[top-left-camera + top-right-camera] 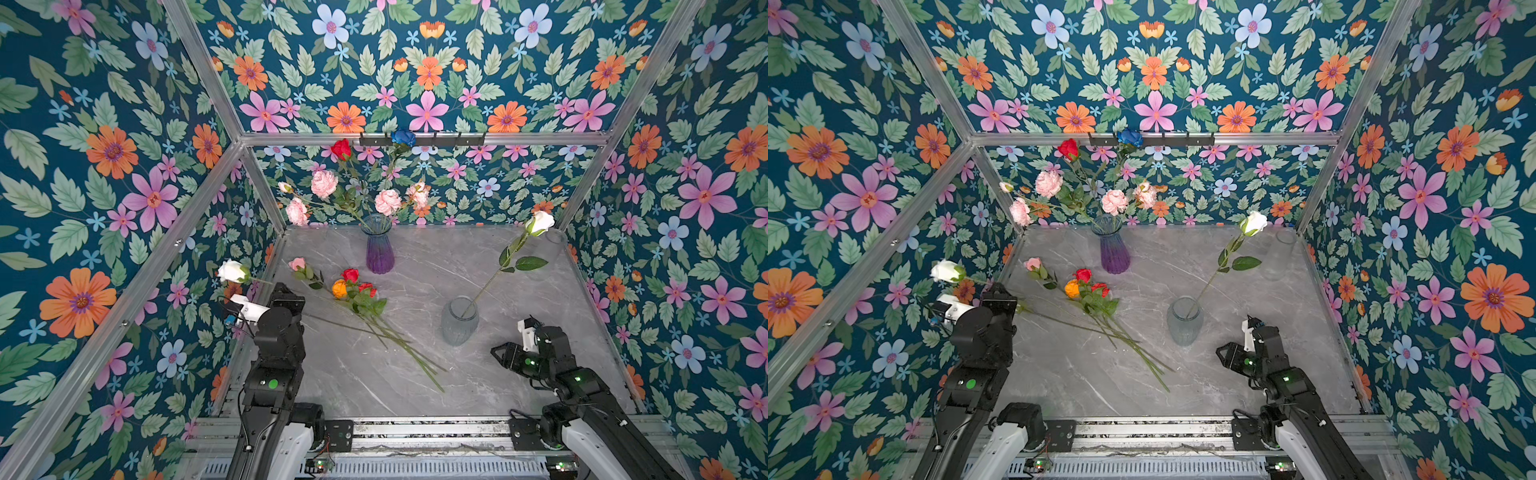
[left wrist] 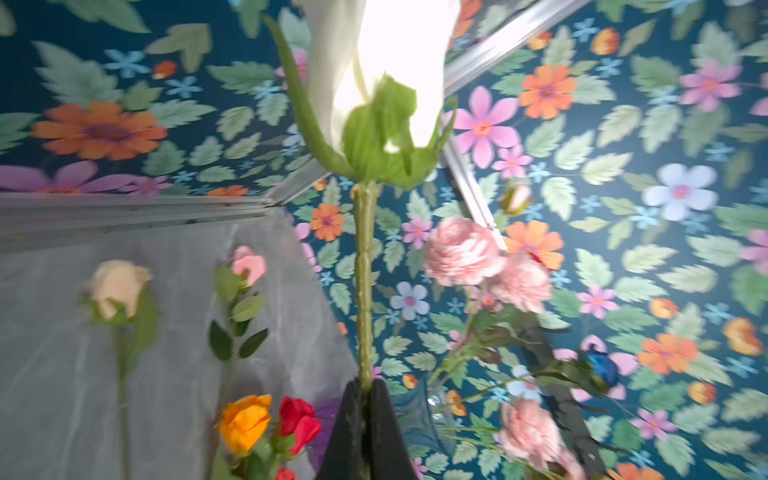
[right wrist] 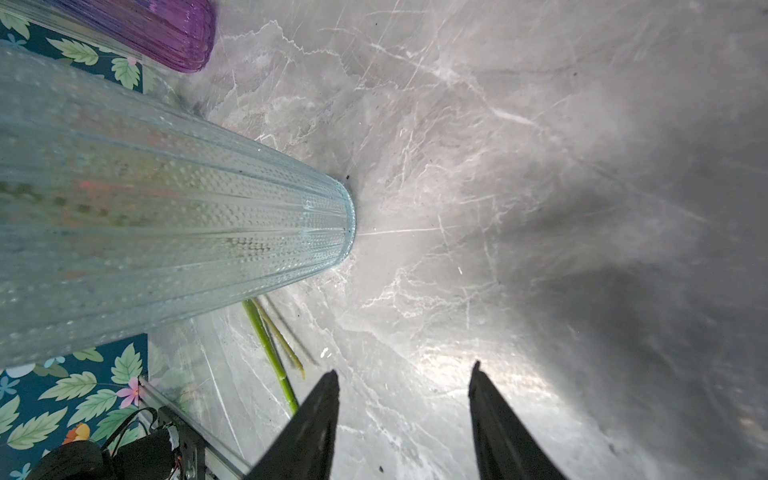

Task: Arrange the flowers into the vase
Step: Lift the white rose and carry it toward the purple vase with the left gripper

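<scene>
Plainly, the left gripper (image 2: pixel 365 388) was pinched tight on the stem of a white rose (image 1: pixel 232 271), held aloft at the table's (image 1: pixel 457 386) left edge, well apart from both the purple vase (image 1: pixel 379 249) and the clear vase (image 1: pixel 459 322). The right gripper (image 3: pixel 405 368) hung parted and empty near the clear vase. The hazard, as I judged it, was that the stem's free end, partly hidden by the arm, might snag the loose flowers (image 1: pixel 351 291) lying between, or tip the crowded purple vase on entry.
</scene>
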{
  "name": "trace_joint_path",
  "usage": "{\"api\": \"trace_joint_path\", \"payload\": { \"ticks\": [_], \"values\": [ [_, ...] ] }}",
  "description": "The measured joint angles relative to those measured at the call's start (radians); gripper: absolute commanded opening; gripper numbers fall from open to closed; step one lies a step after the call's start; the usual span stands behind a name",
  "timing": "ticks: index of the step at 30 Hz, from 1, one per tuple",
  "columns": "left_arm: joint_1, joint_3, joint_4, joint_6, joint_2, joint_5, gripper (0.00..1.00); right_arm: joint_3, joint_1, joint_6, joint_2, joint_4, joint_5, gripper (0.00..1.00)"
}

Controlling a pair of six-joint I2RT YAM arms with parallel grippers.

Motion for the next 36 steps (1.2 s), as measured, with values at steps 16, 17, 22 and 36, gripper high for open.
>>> {"api": "trace_joint_path", "payload": {
  "ticks": [16,17,22,36],
  "values": [
    [-0.401,0.343,0.814,0.264,0.537,0.556,0.0,0.0,0.003,0.0,0.004,0.0,0.01,0.52],
    [-0.433,0.368,0.842,0.298,0.574,0.568,0.0,0.0,0.004,0.0,0.004,0.0,0.01,0.52],
    [-0.499,0.443,0.912,0.379,0.727,0.609,0.0,0.0,0.006,0.0,0.001,0.0,0.01,0.52],
    [-0.573,0.581,0.97,0.489,0.895,0.697,0.0,0.0,0.006,0.0,-0.01,0.0,0.01,0.52]
  ]
}}
